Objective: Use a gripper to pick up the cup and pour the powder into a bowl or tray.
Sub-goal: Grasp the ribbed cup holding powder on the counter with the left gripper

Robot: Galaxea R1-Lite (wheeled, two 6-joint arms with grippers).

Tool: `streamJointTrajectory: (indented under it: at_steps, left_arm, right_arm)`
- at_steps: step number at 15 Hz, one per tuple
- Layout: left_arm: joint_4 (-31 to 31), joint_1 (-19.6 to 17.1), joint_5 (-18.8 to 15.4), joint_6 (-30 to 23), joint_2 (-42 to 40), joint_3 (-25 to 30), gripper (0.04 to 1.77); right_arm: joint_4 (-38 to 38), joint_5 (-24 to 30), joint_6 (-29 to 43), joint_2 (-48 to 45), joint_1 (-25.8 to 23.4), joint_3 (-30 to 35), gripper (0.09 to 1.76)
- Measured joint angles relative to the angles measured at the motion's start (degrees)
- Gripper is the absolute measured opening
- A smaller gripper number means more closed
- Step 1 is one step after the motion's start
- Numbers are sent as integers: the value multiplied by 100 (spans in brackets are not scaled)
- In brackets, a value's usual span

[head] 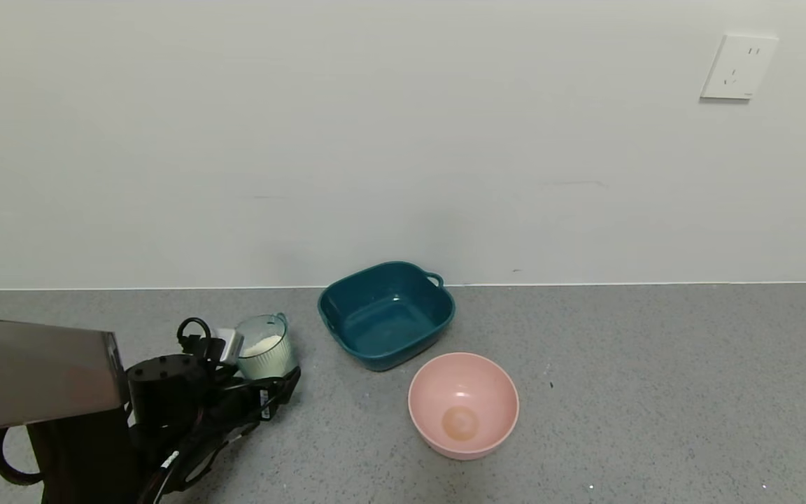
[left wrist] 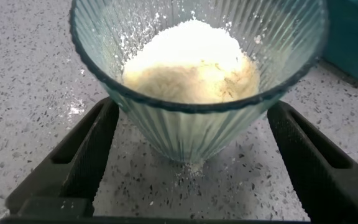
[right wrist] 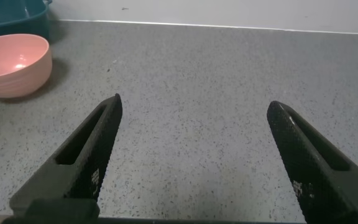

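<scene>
Grey speckled countertop (head: 655,392) against a pale wall. Left gripper (left wrist: 191,143), at near left, has its jaws spread wide on either side of the ribbed cup (head: 266,348), not yet closed on it. Cup stands upright, holding white powder (left wrist: 191,59). Pink bowl (head: 464,404) sits right of it, teal tray (head: 385,313) behind. Right gripper (right wrist: 194,155) hangs open over bare counter.

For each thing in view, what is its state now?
left gripper: open, fingers on both sides of the cup, not closed
right gripper: open, holds nothing
cup: upright on the counter
powder: heaped inside the cup
pink bowl: upright, no powder
teal tray: upright, empty
</scene>
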State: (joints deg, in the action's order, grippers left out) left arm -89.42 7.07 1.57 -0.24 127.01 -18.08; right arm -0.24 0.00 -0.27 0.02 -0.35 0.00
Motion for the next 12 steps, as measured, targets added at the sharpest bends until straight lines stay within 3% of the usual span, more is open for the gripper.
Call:
streamJointTrajectory:
  at_steps: [12]
  left_arm:
    - [0,4,11,9,143,-319,172]
  right_arm:
    - [2,0,2,0,2,0,170]
